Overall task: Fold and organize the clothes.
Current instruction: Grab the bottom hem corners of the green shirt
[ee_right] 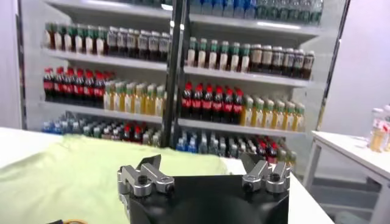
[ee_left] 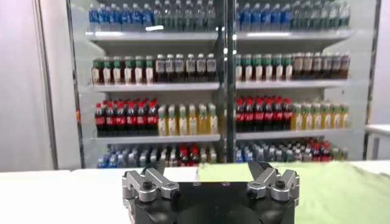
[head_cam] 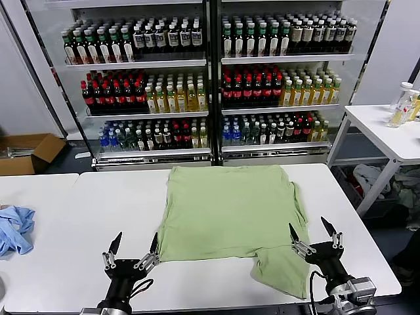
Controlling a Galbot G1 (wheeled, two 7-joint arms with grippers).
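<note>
Bottles fill the glass-fronted fridges (head_cam: 210, 79) at the back of the room, and in front of them a white desk (head_cam: 79, 210) carries the light green shirt (head_cam: 226, 210), spread flat and face down as far as I can tell, since no print shows. Its far hem lies towards the fridges; one sleeve or corner hangs nearer the robot, just ahead of and inside the right end effector (head_cam: 315, 237).

Both end effectors hover well above the near edge of the desk with their fingers spread wide and nothing between them. The left end effector (head_cam: 134, 246) sits just outside the shirt's near left corner, its inner finger well above the cloth edge. The right one is beside the near right part of the shirt, where the fabric bunches a little. A light blue cloth (head_cam: 14, 228) lies well to the outside of the left end effector and has no part in this.

To my eye the step is the first grasp for a fold. Doing it well likely means each end effector coming down on a true corner or seam, pinching a single layer near the edge, both at matching spots so the fold line runs straight. The rumpled right side looks the risk: catching two layers there would skew the fold
</note>
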